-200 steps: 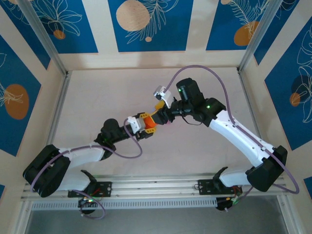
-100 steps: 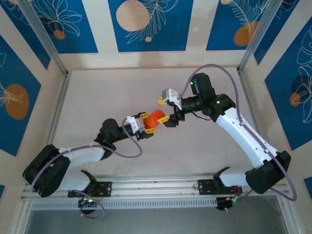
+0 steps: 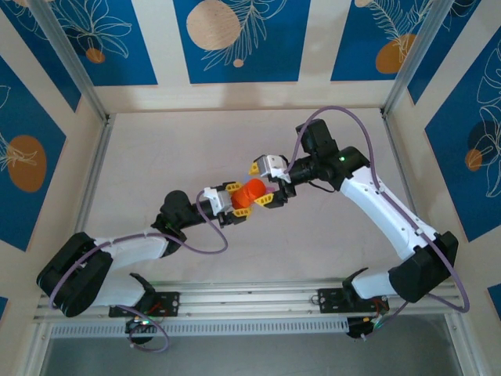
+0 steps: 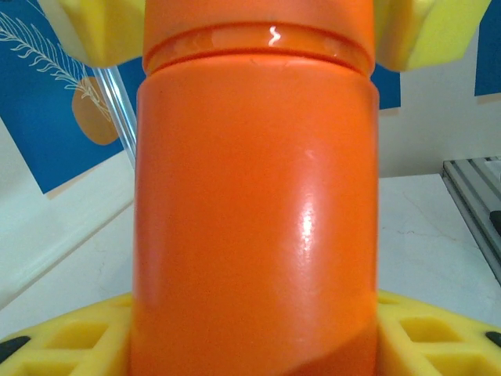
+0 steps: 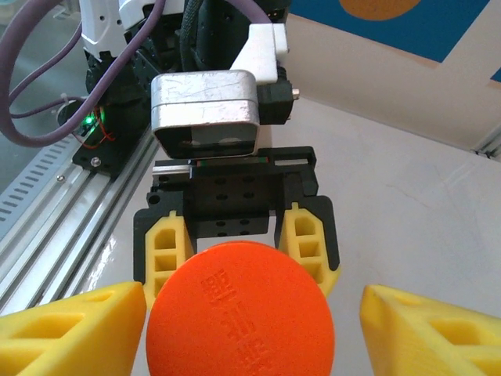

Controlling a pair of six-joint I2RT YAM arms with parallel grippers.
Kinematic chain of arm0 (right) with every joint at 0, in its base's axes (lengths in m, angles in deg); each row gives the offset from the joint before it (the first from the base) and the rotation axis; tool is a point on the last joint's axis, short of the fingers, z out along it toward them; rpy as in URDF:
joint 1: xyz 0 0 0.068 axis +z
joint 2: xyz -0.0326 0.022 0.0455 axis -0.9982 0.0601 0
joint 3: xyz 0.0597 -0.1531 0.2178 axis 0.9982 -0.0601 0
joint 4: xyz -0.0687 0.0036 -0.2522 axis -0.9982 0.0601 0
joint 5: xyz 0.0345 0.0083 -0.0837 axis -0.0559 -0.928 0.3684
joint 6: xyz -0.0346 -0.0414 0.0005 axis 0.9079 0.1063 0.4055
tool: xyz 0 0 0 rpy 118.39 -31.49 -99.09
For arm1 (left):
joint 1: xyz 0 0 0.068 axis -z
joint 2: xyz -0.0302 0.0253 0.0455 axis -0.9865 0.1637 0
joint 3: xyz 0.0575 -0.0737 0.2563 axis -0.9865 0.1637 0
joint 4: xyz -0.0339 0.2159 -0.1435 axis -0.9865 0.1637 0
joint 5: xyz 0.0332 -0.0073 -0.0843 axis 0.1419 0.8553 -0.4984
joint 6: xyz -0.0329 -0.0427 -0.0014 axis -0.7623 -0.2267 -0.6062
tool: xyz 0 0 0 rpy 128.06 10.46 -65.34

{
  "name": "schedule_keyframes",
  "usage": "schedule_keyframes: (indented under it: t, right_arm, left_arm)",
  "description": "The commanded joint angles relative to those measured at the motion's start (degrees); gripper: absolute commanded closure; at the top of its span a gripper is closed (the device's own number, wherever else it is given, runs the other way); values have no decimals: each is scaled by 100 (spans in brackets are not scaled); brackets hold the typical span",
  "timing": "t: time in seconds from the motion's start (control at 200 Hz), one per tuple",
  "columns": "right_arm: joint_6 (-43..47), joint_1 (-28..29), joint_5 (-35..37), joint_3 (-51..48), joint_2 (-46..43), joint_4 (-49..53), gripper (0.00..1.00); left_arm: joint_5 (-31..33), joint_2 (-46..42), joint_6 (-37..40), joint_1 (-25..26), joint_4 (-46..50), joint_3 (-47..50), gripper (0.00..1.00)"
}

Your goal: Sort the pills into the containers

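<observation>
An orange pill bottle (image 3: 249,194) lies level above the middle of the table, and my left gripper (image 3: 237,199) is shut on its body. The left wrist view is close on the bottle's side (image 4: 254,219), with my yellow fingers (image 4: 63,337) at either side of its base. My right gripper (image 3: 261,184) is open and straddles the cap end. In the right wrist view the round embossed cap (image 5: 239,313) sits between my yellow fingertips (image 5: 74,329), with a clear gap on the right side. The pills are out of view, and only parts of the containers show behind the bottle.
The pale table (image 3: 156,157) is walled by blue and cream panels. An aluminium rail (image 3: 250,301) with both arm bases runs along the near edge. Purple cables loop off both arms.
My right gripper pulled back from the bottle, opened wider, then came back left so its fingers now flank the cap. The left arm kept still with the bottle.
</observation>
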Motion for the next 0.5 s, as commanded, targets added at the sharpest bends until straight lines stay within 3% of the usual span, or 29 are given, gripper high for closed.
schedule_keyframes:
  t: [0.0, 0.2, 0.325, 0.495]
  right_arm:
    - [102, 43, -153, 100, 58, 236, 32]
    - [-211, 78, -9, -11, 53, -51, 60]
    - [-646, 149, 237, -67, 83, -256, 67]
    - [-2078, 313, 769, -15, 295, -465, 85]
  left_arm:
    - [-160, -39, -12, -9, -160, -122, 100]
    - [-146, -43, -20, -9, -210, -100, 100]
    - [-86, -61, -21, -9, -237, -95, 100]
    - [239, -136, 111, -8, -171, -94, 100]
